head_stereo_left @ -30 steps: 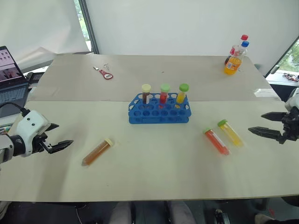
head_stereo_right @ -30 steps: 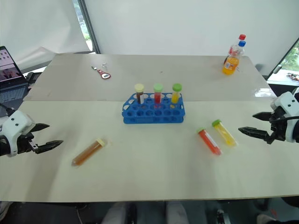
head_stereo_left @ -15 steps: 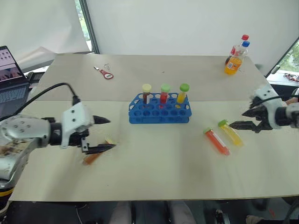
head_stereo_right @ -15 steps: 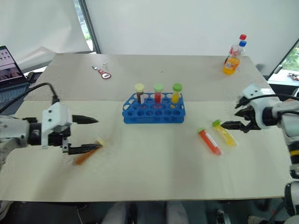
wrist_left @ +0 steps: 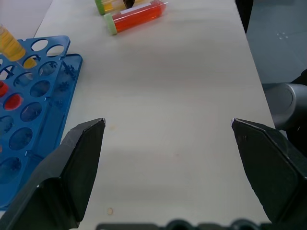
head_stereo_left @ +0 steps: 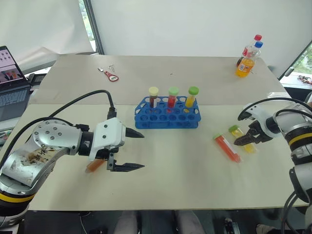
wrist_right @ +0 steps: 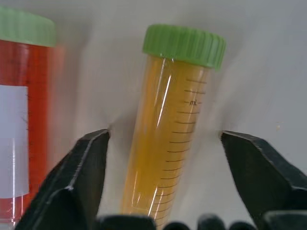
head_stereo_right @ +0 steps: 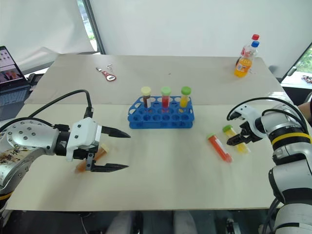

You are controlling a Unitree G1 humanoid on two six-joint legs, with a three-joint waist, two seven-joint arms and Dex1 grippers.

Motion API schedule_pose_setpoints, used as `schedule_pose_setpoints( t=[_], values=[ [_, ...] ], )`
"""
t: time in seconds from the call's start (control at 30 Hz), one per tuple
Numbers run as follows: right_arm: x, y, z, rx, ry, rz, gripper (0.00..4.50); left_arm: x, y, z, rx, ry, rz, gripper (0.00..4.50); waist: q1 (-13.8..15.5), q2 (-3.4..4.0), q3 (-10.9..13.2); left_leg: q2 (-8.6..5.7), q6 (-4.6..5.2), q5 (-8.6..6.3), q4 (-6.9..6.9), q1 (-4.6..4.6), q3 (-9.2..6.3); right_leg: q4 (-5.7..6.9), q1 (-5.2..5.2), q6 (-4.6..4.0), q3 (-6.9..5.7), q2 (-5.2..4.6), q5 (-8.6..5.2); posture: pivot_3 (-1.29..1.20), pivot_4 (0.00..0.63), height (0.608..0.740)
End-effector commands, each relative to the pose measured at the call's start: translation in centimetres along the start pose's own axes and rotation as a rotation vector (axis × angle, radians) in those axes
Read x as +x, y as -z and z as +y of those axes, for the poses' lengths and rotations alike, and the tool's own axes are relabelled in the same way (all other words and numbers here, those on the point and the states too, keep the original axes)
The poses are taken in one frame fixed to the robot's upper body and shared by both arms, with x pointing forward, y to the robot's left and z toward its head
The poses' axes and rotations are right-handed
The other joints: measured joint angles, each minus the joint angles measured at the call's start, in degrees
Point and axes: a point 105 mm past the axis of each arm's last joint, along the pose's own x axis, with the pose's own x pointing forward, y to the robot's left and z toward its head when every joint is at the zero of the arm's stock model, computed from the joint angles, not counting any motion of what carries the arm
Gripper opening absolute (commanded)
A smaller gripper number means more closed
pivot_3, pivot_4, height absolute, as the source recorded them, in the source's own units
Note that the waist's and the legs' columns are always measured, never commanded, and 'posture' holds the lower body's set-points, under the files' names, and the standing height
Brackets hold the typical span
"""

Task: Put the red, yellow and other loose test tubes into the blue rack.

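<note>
Lying between right jaws, untouched, yellow tube (wrist_right: 165, 139)

Rack (head_stereo_left: 167, 118) mid-table (head_stereo_left: 170, 190), three tubes (head_stereo_left: 171, 97) in its back row, two loose tubes (head_stereo_left: 226, 147) lying right

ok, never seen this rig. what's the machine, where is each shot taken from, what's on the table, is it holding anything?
It is a two-armed humanoid robot; each arm ends in a gripper with two black fingers. The two wide shots come from a stereo camera on its head, looking down over the table. The two close shots come from cameras on the wrists, looking along the fingers.

On the table: a blue rack with three tubes standing in it, a red tube and a yellow tube lying side by side, and an amber tube partly hidden by the left gripper. Farther back are soda bottles and a small red tool; a laptop sits at the left edge.

Nothing is held. The left gripper is open. The right gripper straddles the yellow tube without touching it.
</note>
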Motion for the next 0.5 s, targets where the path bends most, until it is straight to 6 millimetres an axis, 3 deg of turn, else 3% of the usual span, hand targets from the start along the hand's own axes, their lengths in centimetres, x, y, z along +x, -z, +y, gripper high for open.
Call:
schedule_pose_setpoints(
  t=[0.03,0.2,0.3,0.5],
  values=[
    [-0.4,0.1,-0.1,0.0,-0.026,-0.006,2.63,0.2,-0.3,-0.4,0.029,-0.007,-0.006,4.5,-0.05,0.0,0.0,0.0,0.0,0.0,0.0,0.01,-0.01,0.0,0.01,0.0,0.0,0.0,0.0,0.0,0.15,0.733],
    [-0.7,0.6,-0.3,0.018,-0.052,-0.018,1.03,0.2,0.5,-0.3,0.02,-0.011,0.005,4.5,0.0,0.0,0.0,0.0,-0.01,0.01,0.01,0.02,-0.02,0.02,0.03,0.0,-0.01,0.01,0.0,0.0,0.15,0.733],
    [-2.1,0.1,-0.2,-0.004,-0.079,-0.059,1.0,0.0,0.9,-0.2,0.011,-0.019,0.011,4.5,-0.01,0.01,0.0,0.0,-0.01,0.01,0.02,0.02,-0.01,0.01,0.03,0.0,-0.01,0.0,0.0,0.0,0.15,0.733],
    [-6.0,-3.9,2.3,-0.145,-0.072,-0.319,1.0,-1.3,2.1,1.5,-0.06,-0.152,0.001,4.5,0.39,0.18,0.01,0.04,-0.01,0.01,0.0,-0.02,-0.06,0.11,-0.07,0.0,-0.02,0.01,0.0,0.0,0.15,0.733]
  ],
)
